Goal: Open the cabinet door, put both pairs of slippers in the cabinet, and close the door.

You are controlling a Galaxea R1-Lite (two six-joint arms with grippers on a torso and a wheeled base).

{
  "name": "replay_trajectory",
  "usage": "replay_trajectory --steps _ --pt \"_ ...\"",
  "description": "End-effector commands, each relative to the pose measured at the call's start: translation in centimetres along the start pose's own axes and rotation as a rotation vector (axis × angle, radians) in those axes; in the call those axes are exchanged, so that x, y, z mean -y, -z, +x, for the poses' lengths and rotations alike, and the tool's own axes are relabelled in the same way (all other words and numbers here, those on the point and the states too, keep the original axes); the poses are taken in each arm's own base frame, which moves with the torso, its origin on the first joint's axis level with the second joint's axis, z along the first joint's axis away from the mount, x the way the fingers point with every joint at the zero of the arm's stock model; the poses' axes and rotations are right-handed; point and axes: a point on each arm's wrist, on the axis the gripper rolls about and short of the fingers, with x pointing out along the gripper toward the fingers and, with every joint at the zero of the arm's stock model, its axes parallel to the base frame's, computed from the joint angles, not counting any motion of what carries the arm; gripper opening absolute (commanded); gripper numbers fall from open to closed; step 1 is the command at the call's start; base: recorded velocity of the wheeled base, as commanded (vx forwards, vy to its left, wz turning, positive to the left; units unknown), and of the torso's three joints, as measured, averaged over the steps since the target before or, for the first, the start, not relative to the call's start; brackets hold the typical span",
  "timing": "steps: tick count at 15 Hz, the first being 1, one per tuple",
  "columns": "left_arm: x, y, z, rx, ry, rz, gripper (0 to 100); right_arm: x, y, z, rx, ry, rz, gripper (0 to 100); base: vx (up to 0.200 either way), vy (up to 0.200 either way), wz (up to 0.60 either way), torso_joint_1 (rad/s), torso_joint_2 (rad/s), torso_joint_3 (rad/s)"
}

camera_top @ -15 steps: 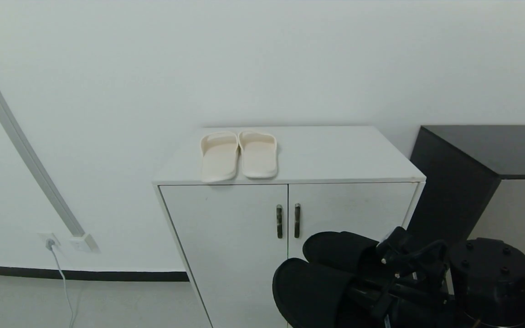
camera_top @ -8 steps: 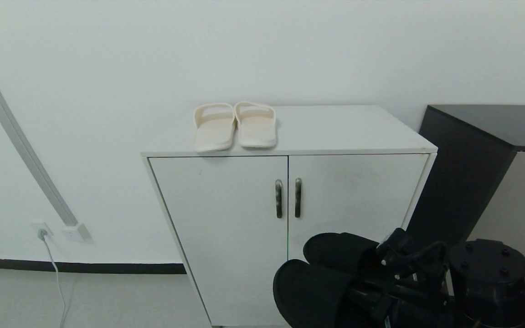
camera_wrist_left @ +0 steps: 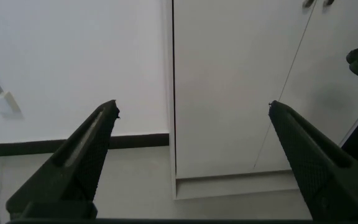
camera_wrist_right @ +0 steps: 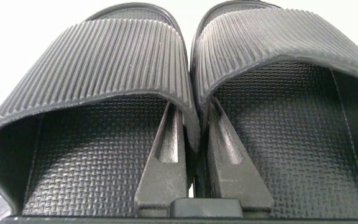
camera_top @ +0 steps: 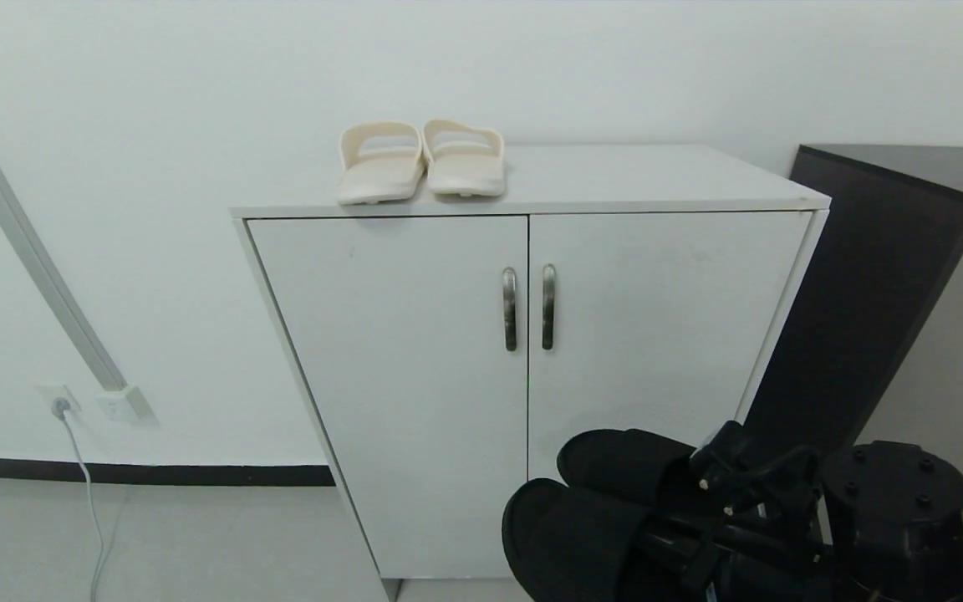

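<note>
- Slippers, the black pair (camera_wrist_right: 123, 81), sit side by side on your right gripper (camera_wrist_right: 194, 107), toes pointing away from the wrist.
- Its fingers (camera_wrist_right: 163, 165) go one into each slipper. They are pressed together on the two inner side walls that meet between them, so you are pinching both slippers at once.
- Ahead of that gripper stands the white cabinet (camera_top: 398, 393), both doors shut. The toes look close to the right door (camera_top: 657, 334), though the head view does not let you tell whether they touch it.
- The two handles (camera_top: 511, 308) are above the right gripper and a little to its left, upright and just beside each other at the seam.
- The cream pair (camera_top: 419, 159) lies on the cabinet top (camera_top: 657, 180), higher still and farther left, toes toward the wall.
- Your left gripper (camera_wrist_left: 193, 111) is spread wide and holds nothing; the cabinet's lower left corner lies ahead of it.
- A dark cabinet (camera_top: 866, 284) stands to the right gripper's right, beside the white one.
- A wall socket (camera_top: 55, 405) with a cable sits well to its left.
</note>
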Motion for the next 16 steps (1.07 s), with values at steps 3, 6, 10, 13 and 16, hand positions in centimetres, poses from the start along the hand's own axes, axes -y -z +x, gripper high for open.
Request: replay_trajectory --steps 3,6,10,13,16 --pt "0.0 -0.01 0.01 -0.001 0.0 0.003 100 -0.03 0.06 0.02 -0.002 -0.001 0.001 0 0.0 0.0 0.0 -0.051 0.45 0.383" --pt "0.0 -0.01 0.01 -0.001 0.002 0.006 100 -0.02 0.29 0.21 -0.014 0.0 0.0 0 0.0 0.0 0.0 -0.013 0.21 0.185" --pt "0.0 -0.01 0.01 -0.001 0.002 0.001 100 -0.1 0.5 0.1 -0.02 -0.002 -0.002 0 0.0 0.0 0.0 0.0 0.0 0.0" --pt "0.0 -0.01 0.01 -0.001 0.002 -0.001 100 -0.09 0.5 0.1 -0.02 0.002 -0.002 0 0.0 0.0 0.0 -0.01 0.08 0.078" --pt "-0.02 -0.22 -0.04 0.01 -0.009 0.006 100 -0.2 0.46 0.03 -0.017 -0.002 -0.003 0 0.0 0.0 0.0 0.002 0.06 0.039"
